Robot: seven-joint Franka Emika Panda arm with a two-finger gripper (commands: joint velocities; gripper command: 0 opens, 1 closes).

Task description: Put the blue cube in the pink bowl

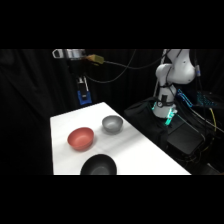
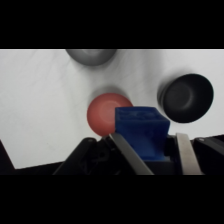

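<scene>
Around me the room is dark: black curtains (image 1: 30,90) hang in folds behind and to the left of my white table (image 1: 135,150), and the space past its far edge is nearly unlit. Light falls on the tabletop alone, leaving soft shadows across it. High at the back my arm's wrist shows, with a yellow-tipped cable (image 1: 115,65) running from it to the right. Below it my gripper holds a blue block (image 1: 84,95), just beyond the table's far corner. A black box (image 1: 182,142) and loose cables lie off the table's right edge.
</scene>
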